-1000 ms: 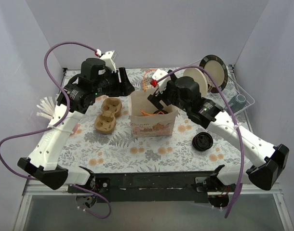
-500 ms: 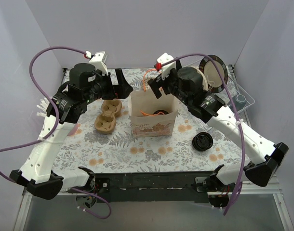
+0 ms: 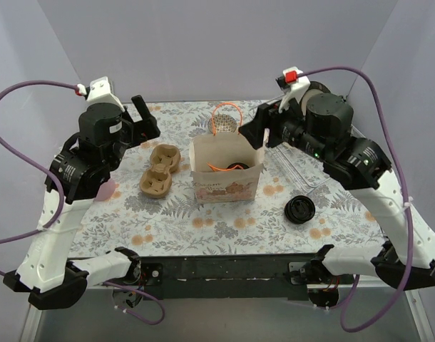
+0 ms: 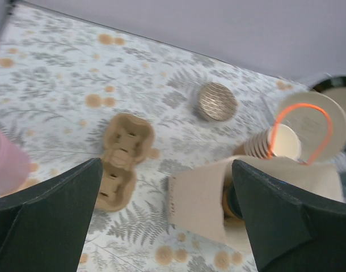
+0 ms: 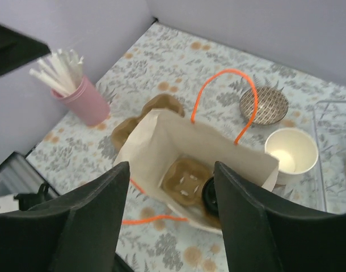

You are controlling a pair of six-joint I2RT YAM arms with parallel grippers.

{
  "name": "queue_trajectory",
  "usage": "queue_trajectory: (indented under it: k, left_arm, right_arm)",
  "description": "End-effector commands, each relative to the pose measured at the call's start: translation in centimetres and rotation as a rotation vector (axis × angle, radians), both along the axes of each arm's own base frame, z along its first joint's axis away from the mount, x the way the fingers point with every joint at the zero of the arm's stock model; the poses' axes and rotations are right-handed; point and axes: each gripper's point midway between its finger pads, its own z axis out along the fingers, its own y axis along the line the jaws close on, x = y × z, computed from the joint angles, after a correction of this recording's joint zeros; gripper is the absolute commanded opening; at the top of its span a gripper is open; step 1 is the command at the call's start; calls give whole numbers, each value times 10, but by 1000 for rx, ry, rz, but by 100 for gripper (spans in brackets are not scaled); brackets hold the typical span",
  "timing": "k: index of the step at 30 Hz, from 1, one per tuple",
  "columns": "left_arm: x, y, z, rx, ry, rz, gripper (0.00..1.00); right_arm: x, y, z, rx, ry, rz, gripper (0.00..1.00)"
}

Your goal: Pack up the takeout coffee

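The takeout coffee (image 5: 210, 195), a brown cup with a black lid, stands inside the open paper bag (image 5: 161, 139) beside a pulp carrier insert. In the top view its dark lid (image 3: 236, 167) shows inside the bag (image 3: 225, 182) with orange handles at mid-table. My right gripper (image 5: 170, 226) is open and empty, high above the bag; in the top view it (image 3: 264, 130) hangs right of and behind the bag. My left gripper (image 3: 145, 120) is open and empty, raised left of the bag. In the left wrist view (image 4: 167, 226) it looks down on the bag's side (image 4: 204, 201).
A pulp cup carrier (image 3: 159, 169) lies left of the bag. A loose black lid (image 3: 300, 210) lies to the front right. A patterned bowl (image 5: 264, 106) and stacked cream paper cups (image 5: 290, 154) stand behind the bag. A pink cup of straws (image 5: 85, 103) stands at the left edge.
Both arms have risen and drawn away from the bag, the left toward the left, the right toward the right and back. The right gripper has left the bag mouth empty.
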Motion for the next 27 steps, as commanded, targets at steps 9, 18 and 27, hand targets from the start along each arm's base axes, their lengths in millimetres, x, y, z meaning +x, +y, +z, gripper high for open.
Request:
queue_trajectory:
  k: [9,18,27]
  left_arm:
    - [-14,137,-76,365,220,653,95]
    - [21,205,-99,286,251,794,96]
    - [73,232,-103,263,239,804,86]
  right_arm:
    - [-95,-36,-31,93,94,217,50]
    - [-113,-60,-51,56,81,209,51]
    - [-119,-76,-72,48,66,179,54]
